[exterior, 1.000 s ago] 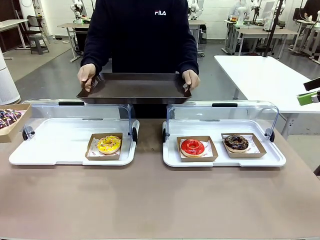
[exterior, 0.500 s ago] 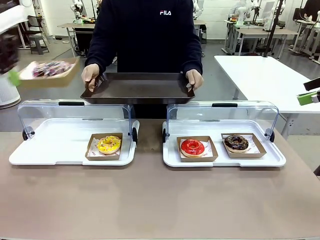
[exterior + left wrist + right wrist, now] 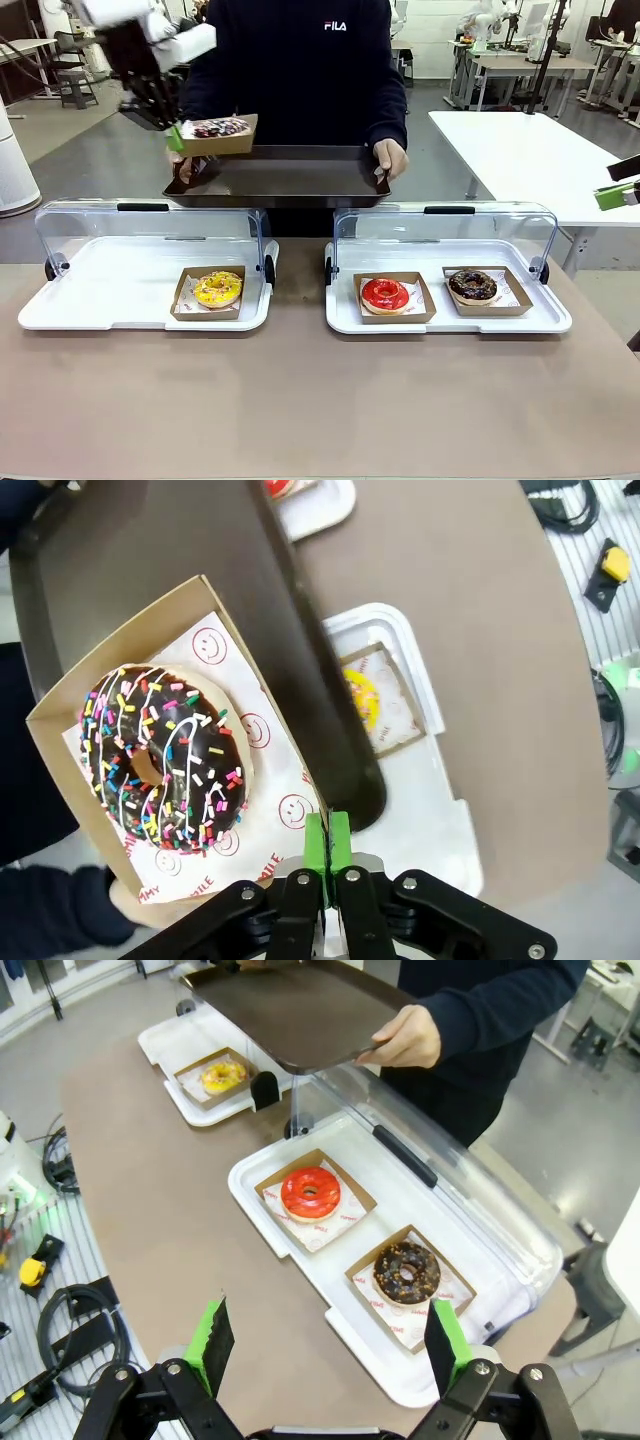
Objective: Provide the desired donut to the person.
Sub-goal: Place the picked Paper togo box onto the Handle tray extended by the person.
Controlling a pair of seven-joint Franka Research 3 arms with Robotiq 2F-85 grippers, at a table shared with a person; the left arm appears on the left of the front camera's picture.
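Beyond the table [image 3: 300,400], upper left, the left gripper [image 3: 176,138], pinched shut on the donut box [image 3: 228,142], hangs over the person's [image 3: 300,80] tray [image 3: 300,178]: delivery step, lowering and release likely next.

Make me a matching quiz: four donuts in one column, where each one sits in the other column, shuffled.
1. sprinkled donut
2. yellow donut
3. red donut
4. plain chocolate donut

A. right case, right side
B. left case
C. in the box held by the robot's left hand over the tray
D. right case, left side

Pairs: 1-C, 2-B, 3-D, 4-A
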